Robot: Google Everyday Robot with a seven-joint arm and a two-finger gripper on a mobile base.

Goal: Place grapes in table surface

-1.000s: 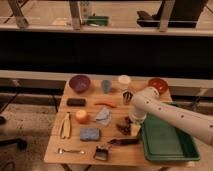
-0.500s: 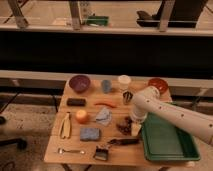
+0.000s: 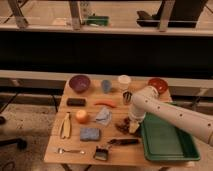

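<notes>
Reaching down from the right, a white robot arm brings its claw (image 3: pixel 132 126) low over the light tan rectangular wooden counter (image 3: pixel 70 142), just beside the left rim of a green plastic tray (image 3: pixel 169 141). The grapes (image 3: pixel 122 126), a small bumpy dark purple-brown cluster, sit right at the claw's left side, at or just above the counter, between the tray and a crumpled pale blue cloth (image 3: pixel 103 116). Whether the claw grips the grapes yet cannot be told, nor whether the cluster fully rests on the wood. Well apart from them, near the far edge, stand a round purple bowl (image 3: pixel 80 82) and a red bowl (image 3: pixel 157 85). Judging by this, the task looks still under way: the grapes are outside the tray and over the counter. What seems left is to grip them, if not yet held, and to lift them.
</notes>
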